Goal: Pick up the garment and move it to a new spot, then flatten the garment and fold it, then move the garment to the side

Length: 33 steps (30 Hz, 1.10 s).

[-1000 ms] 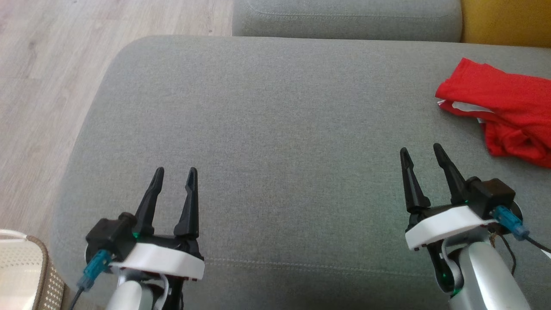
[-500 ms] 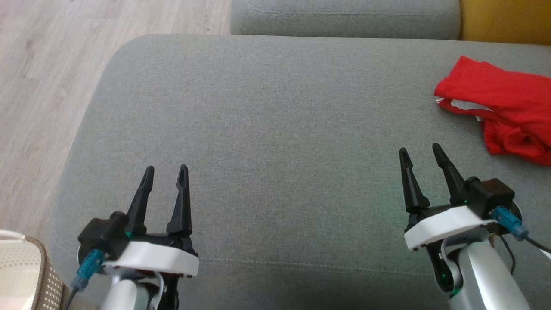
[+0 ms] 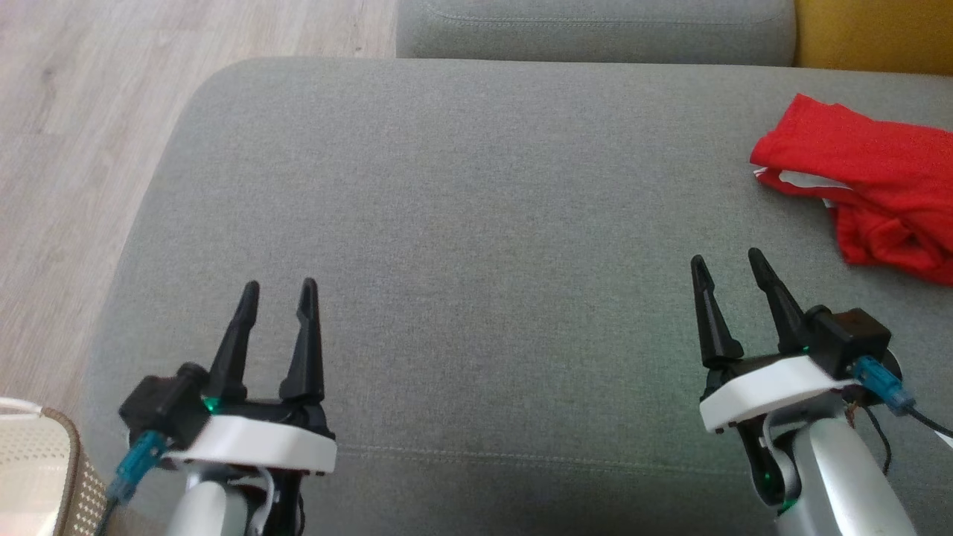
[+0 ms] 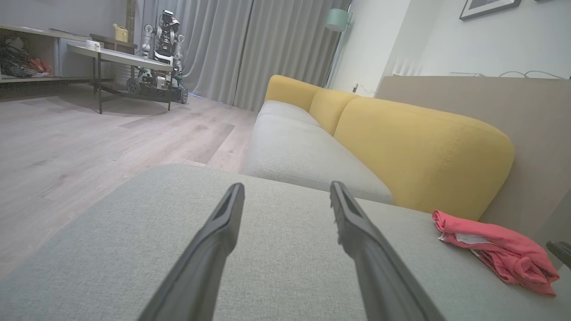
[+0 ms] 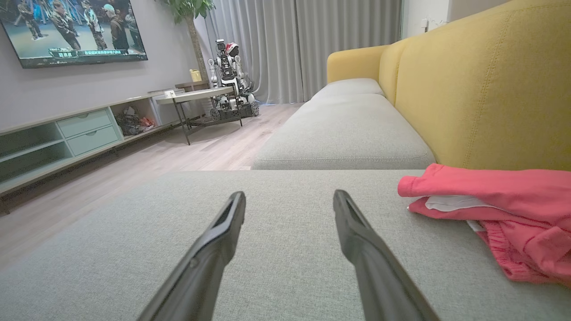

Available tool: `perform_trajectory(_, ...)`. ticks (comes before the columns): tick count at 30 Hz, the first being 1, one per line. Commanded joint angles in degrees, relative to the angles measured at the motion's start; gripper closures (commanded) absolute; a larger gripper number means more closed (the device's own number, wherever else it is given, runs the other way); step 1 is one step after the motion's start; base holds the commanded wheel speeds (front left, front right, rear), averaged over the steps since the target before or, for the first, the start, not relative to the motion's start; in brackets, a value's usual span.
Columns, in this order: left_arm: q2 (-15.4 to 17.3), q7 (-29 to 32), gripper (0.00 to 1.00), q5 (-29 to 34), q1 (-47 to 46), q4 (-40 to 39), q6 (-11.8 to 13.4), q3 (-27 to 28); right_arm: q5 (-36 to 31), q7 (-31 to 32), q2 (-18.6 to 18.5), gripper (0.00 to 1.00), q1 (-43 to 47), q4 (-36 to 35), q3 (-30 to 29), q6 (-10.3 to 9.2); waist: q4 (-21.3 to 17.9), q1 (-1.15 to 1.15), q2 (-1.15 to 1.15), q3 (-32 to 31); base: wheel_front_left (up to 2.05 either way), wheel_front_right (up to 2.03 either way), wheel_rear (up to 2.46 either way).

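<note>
The garment (image 3: 864, 186) is a crumpled red cloth with a white inner strip, lying at the right edge of the grey sofa seat (image 3: 461, 216); it also lies at the right of the left wrist view as garment (image 4: 495, 249) and of the right wrist view as garment (image 5: 504, 209). My right gripper (image 3: 727, 259) hovers open over the seat, a short way in front and to the left of the cloth, with nothing between its fingers. My left gripper (image 3: 278, 286) is open and empty over the seat's near left part, far from the cloth.
The yellow backrest (image 5: 482, 84) rises behind the garment. A second grey seat cushion (image 3: 595, 30) lies beyond. Wooden floor (image 3: 67, 149) runs along the left, with a pale woven basket (image 3: 37, 469) at the lower left. Another robot (image 4: 163, 49) and a low table (image 4: 116, 58) stand far off.
My left gripper has drifted a little left. The right gripper and the garment have stayed in place.
</note>
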Motion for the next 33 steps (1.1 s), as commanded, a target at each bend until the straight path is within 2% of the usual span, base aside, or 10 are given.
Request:
perform_trajectory(1,0.25,-0.28,0.0,-0.29,-2.07,-2.32,-0.4,2.54,0.14,-0.54,0.43,0.0,-1.47,-1.64,1.31,-0.02,-0.01,0.0,0.0,0.07,0.0,0.0,0.0)
perform_trajectory(11,0.25,-0.28,0.0,-1.38,-1.65,-3.14,-2.36,3.74,0.25,-0.54,0.43,0.0,-1.64,-1.44,1.31,-0.02,-0.13,0.0,0.0,0.3,0.0,0.0,0.0)
perform_trajectory(16,0.25,-0.28,0.0,-4.16,-1.35,-3.06,-2.87,4.43,0.31,-0.54,0.43,0.0,-1.66,-1.23,1.52,-0.02,-0.24,0.0,0.0,0.31,0.0,0.0,0.0)
perform_trajectory(17,-0.01,0.02,1.0,-4.28,0.3,-0.12,-2.53,2.29,0.05,0.02,0.01,1.0,0.06,1.16,0.04,0.0,-0.25,0.0,0.0,0.32,0.0,0.0,0.0)
perform_trajectory(33,0.49,1.8,1.0,-12.56,0.14,2.27,-2.86,3.03,8.92,2.44,0.07,1.0,0.84,1.91,-0.97,0.0,-1.09,0.0,0.0,0.13,0.0,0.0,0.0)
